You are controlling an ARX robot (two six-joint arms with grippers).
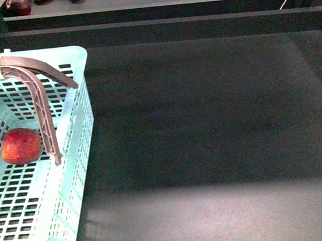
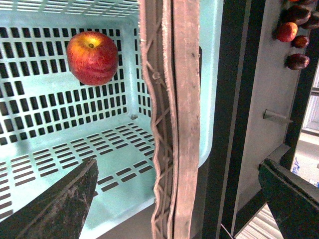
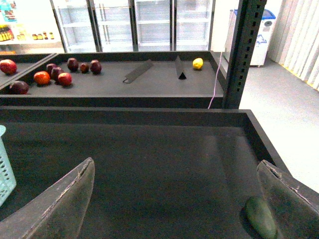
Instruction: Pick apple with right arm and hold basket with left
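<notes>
We see the basket (image 1: 80, 183) at the left of the dark, matte counter (image 1: 209, 126): pale aqua plastic, its walls and floor cut into a slotted lattice, corners rounded. Its brownish handles (image 1: 41, 106) are ribbed like trusses and curve over the inside by the right wall. The apple (image 1: 21, 146) lies inside on the basket floor, just beside a handle; it is round, glossy red with yellow streaks. In the left wrist view its stem dimple (image 2: 91, 45) faces the camera.

Our left pincer (image 2: 177, 199) is spread wide, one finger (image 2: 60, 206) over the basket floor, the other (image 2: 291, 199) outside the wall, with the doubled handles and the rim between them; it grips nothing we can see. Our right pincer (image 3: 179, 204) is also spread wide and empty over bare counter, well apart from the basket.

The counter has raised edges, and most of it right of the basket lies bare. A green fruit (image 3: 260, 217) sits near its right edge. Beyond, a second shelf (image 3: 149, 82) carries dark fruits (image 3: 55, 74) and a lemon (image 3: 198, 63).
</notes>
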